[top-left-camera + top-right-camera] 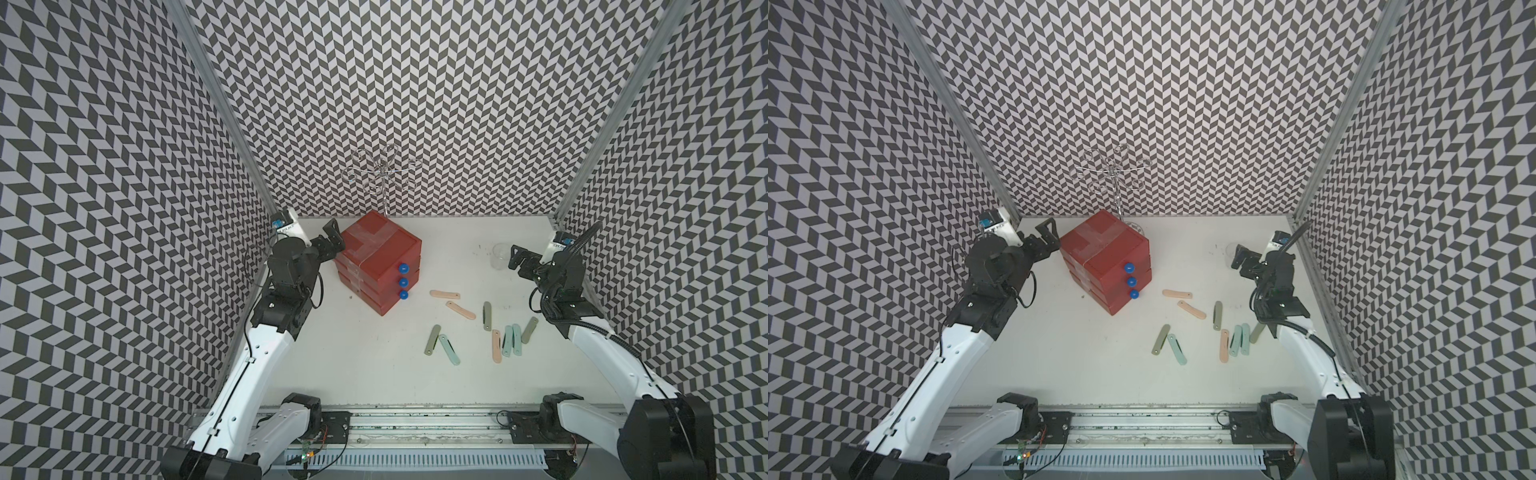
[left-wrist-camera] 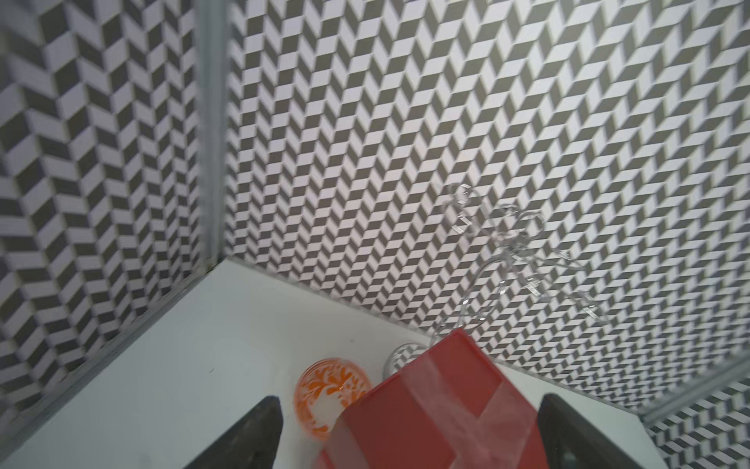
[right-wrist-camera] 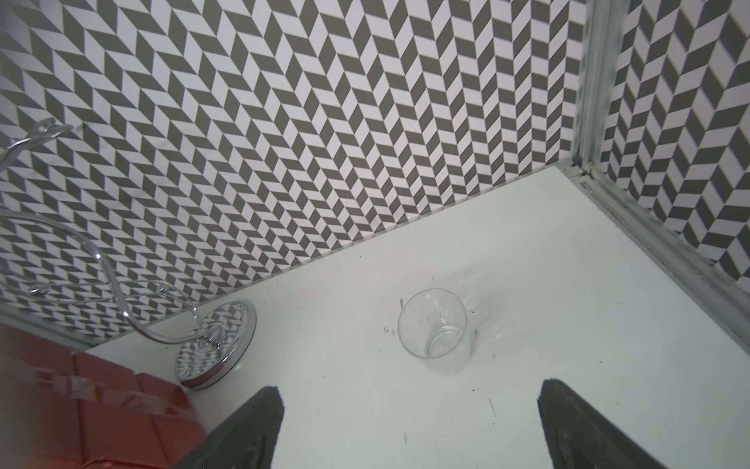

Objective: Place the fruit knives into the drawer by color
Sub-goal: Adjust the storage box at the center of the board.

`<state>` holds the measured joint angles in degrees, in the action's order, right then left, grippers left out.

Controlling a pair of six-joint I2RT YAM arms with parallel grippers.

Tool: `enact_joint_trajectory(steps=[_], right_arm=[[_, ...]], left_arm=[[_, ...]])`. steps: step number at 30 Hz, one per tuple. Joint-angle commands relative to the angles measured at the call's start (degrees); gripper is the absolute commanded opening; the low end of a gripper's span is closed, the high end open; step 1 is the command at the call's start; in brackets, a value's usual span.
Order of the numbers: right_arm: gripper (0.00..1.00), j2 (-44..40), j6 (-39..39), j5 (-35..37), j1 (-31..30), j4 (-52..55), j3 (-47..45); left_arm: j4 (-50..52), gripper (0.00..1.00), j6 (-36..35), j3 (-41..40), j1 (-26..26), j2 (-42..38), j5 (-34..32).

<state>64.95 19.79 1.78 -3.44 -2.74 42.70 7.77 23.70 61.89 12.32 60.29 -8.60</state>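
Observation:
The red drawer (image 1: 380, 257) (image 1: 1104, 259) stands at the back left of the table, its three stacked drawers with blue knobs (image 1: 403, 282) pushed in. Several fruit knives lie loose on the table to its right: peach ones (image 1: 444, 294) (image 1: 460, 310) (image 1: 496, 346), grey-green ones (image 1: 432, 340) (image 1: 486, 316) and teal ones (image 1: 449, 349) (image 1: 507, 340). My left gripper (image 1: 334, 237) (image 2: 410, 410) is open just off the drawer's left corner. My right gripper (image 1: 517, 259) (image 3: 410, 392) is open over bare table, holding nothing.
A clear plastic cup (image 3: 436, 329) (image 1: 500, 254) stands just ahead of the right gripper. A chrome wire stand (image 1: 382, 174) with a round base (image 3: 217, 345) rises behind the drawer. An orange-patterned glass (image 2: 330, 390) sits behind the drawer's left side. Patterned walls enclose three sides.

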Motion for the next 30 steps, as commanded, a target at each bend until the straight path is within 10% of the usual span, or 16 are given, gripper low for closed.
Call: enact_joint_trajectory(steps=[1,10,14,19,21,30], right_arm=[[0.99,-1.5,1.5,-3.4,-1.5,8.7,3.3],[0.99,-1.9,2.2,-10.5,-10.7,9.2,5.0],[0.95,-1.1,4.0,-17.0,-12.7,6.1,5.5],[0.29,1.6,6.6,-21.0,-14.3,2.1,7.1],[0.00,4.4,6.8,-21.9,-15.0,2.0,9.1],[0.00,18.8,7.4,-26.6,-20.0,0.5,20.0]], left_arm=[[5.0,1.00,-3.8,7.0,1.0,6.1,9.5],[7.6,1.00,-6.3,15.3,2.4,18.4,21.3],[8.5,0.41,-7.2,17.4,3.4,21.7,24.5],[11.0,0.00,-8.5,19.3,4.3,25.2,25.7],[11.3,0.00,-8.6,19.4,4.6,26.0,26.1],[11.1,0.00,-9.9,17.8,5.6,27.6,25.6]])
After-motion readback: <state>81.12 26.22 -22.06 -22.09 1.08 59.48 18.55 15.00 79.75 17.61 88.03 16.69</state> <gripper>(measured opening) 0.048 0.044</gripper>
